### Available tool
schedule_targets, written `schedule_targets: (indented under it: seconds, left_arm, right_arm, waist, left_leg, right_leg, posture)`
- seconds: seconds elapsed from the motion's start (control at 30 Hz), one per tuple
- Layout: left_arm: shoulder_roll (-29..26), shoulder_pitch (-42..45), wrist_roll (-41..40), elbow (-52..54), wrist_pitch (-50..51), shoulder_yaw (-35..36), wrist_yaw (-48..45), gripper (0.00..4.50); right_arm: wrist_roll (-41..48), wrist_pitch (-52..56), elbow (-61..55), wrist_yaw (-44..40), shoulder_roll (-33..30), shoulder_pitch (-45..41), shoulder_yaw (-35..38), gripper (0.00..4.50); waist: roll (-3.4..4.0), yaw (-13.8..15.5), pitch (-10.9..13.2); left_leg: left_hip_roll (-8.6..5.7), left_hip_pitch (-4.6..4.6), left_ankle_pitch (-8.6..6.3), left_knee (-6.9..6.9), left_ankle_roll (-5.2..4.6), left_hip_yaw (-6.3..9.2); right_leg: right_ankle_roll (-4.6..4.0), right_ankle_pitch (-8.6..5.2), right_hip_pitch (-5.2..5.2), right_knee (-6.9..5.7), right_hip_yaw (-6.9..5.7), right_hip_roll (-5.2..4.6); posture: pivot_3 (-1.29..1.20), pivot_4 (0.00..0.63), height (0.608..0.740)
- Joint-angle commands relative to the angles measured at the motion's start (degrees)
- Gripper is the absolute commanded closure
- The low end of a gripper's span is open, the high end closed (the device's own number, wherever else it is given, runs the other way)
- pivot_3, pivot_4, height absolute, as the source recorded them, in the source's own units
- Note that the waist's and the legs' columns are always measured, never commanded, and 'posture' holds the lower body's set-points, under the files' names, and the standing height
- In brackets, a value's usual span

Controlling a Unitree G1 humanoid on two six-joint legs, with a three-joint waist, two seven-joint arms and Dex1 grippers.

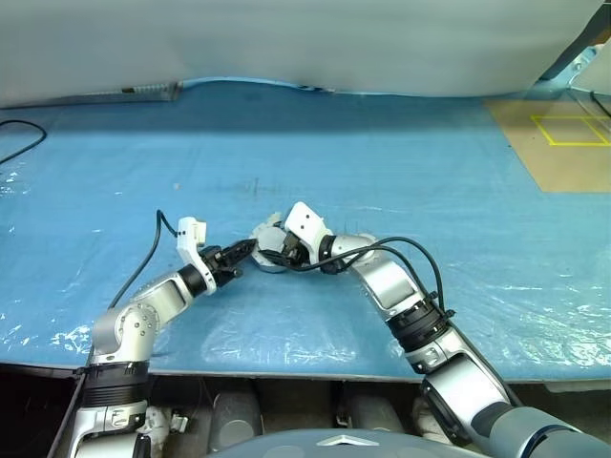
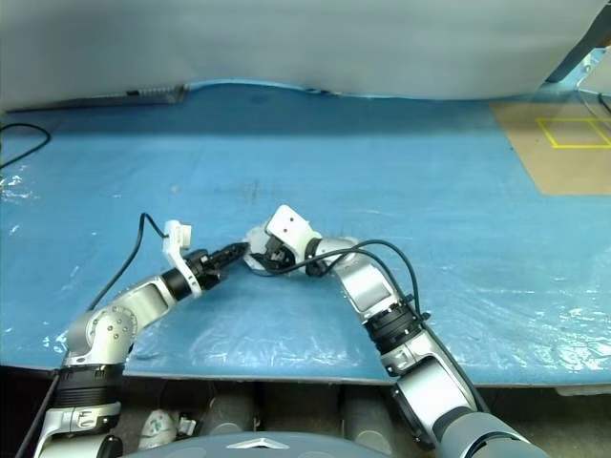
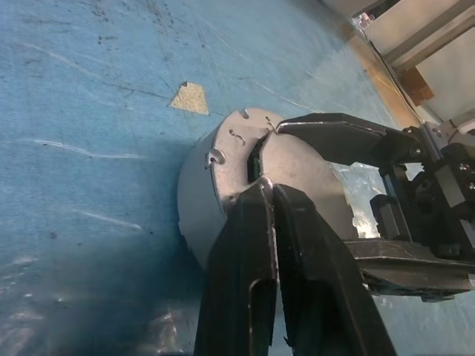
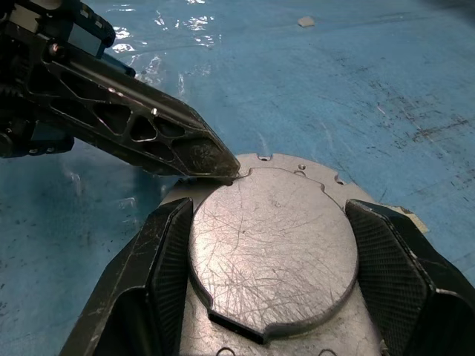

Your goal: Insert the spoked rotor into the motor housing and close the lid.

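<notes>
No readable writing or brand mark anywhere on the parts, just scratches on bare metal. Middle of the blue table cover [image 1: 401,172], both arms meet at the motor housing [image 3: 197,185], a short silver-grey cylinder standing on the plastic sheet. Its top is covered: the lid [image 4: 274,241] lies on it, a scuffed grey disc with notches along the rim, so what sits inside the housing cannot be seen. In the right wrist view the disc looks slightly off from the plate beneath it, with a stepped edge showing along one side; whether it is fully seated, hard to tell.

The right gripper [image 4: 271,282] is spread wide, one ribbed black finger on each side of the lid, gripping its edge. The left gripper [image 3: 271,222] comes in from the robot's left, its two fingers pressed together into one point, and that tip rests right at the lid's edge, touching the rim where the notches are. It holds nothing.

Around them: a small tan scrap [image 3: 190,97] lies on the blue cover just beside the housing. Farther off, a brown board with yellow tape lines [image 1: 563,138] sits at the far right corner, well apart, and a black cable [image 1: 19,143] curls at the far left edge. A pale backdrop runs along the back
</notes>
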State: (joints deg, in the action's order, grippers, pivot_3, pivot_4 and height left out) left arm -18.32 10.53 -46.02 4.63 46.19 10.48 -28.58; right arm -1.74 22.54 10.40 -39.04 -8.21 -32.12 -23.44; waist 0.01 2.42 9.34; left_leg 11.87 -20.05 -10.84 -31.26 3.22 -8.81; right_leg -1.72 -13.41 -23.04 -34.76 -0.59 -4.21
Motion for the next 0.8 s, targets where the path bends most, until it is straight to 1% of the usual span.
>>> schedule_targets:
  seconds: [0.03, 0.1, 0.2, 0.47, 0.53, 0.6, 0.63, 0.8]
  left_arm:
    - [-0.23, 0.57, 1.12, 0.95, 1.19, -1.36, 0.59, 4.33]
    - [-0.15, 1.06, 1.71, 0.56, 1.49, -1.61, 1.08, 4.33]
    - [-0.06, 1.34, 2.3, 0.48, 1.97, -2.12, 1.44, 4.33]
    - [-0.27, 2.56, 4.07, -0.04, 3.31, -4.03, 1.46, 4.33]
    - [-0.54, 2.84, 4.38, -0.15, 3.56, -4.37, 1.17, 4.33]
    - [-0.75, 3.05, 4.48, -0.17, 3.79, -4.6, 0.78, 4.33]
    - [-0.9, 3.12, 4.53, -0.11, 3.95, -4.73, 0.54, 4.33]
    - [-1.28, 3.63, 4.53, 0.21, 4.59, -5.13, -0.35, 4.33]
  right_arm:
    - [-2.34, 3.84, 4.05, 1.02, -1.51, 2.88, -1.47, 1.56]
    - [-2.34, 3.79, 3.86, 0.89, -1.57, 2.99, -1.48, 1.56]
    - [-2.23, 3.63, 3.39, 0.42, -1.77, 3.29, -1.7, 1.56]
    - [-0.65, 3.32, 0.94, -1.84, -2.26, 4.37, -1.6, 1.56]
    - [-0.22, 3.29, 0.13, -2.17, -2.39, 4.51, -1.3, 0.84]
    - [0.35, 3.45, -1.0, -2.52, -2.58, 4.73, -0.85, 0.21]
    - [0.57, 3.64, -1.6, -2.55, -2.67, 4.89, -0.61, 0.01]
    - [1.42, 3.8, -5.2, -2.23, -3.47, 6.14, 0.91, 0.01]
  waist:
    - [0.01, 0.0, -0.01]
    - [0.01, 0.02, -0.01]
    - [0.03, 0.04, -0.04]
    - [0.07, 0.38, -0.09]
    - [0.06, 0.56, -0.1]
    - [0.05, 0.6, -0.11]
    - [0.05, 0.6, -0.11]
    - [0.04, 0.92, -0.11]
  left_leg:
    - [0.0, 0.0, 0.0, 0.0, 0.0, 0.0]
    - [0.0, 0.02, 0.0, 0.0, 0.0, 0.0]
    - [-0.01, 0.05, 0.0, 0.0, 0.0, 0.0]
    - [-0.07, 0.02, 0.0, 0.01, 0.0, 0.0]
    - [-0.07, 0.0, 0.0, 0.01, 0.0, 0.0]
    - [-0.07, 0.0, 0.0, 0.02, 0.0, 0.01]
    - [-0.07, 0.0, 0.0, 0.04, 0.0, 0.01]
    - [-0.08, -0.07, 0.01, 0.07, 0.01, 0.01]
  right_leg:
    - [0.0, 0.0, 0.01, 0.0, 0.0, 0.0]
    - [0.01, -0.01, 0.03, 0.0, 0.0, 0.0]
    - [0.25, -0.15, 0.07, 0.0, 0.0, 0.0]
    - [0.05, -0.03, 0.09, 0.04, 0.0, -0.07]
    - [0.05, -0.03, 0.09, 0.04, 0.0, -0.08]
    - [0.07, -0.04, 0.1, 0.06, 0.0, -0.07]
    - [0.07, -0.05, 0.1, 0.06, 0.0, -0.07]
    - [0.12, -0.08, 0.08, 0.11, -0.01, -0.07]
  posture:
    - [0.0, 0.15, 0.74]
    - [0.0, 0.15, 0.74]
    - [0.0, 0.15, 0.74]
    - [0.0, 0.15, 0.74]
    - [0.0, 0.15, 0.74]
    - [0.0, 0.15, 0.74]
    - [0.0, 0.15, 0.74]
    - [0.0, 0.15, 0.74]
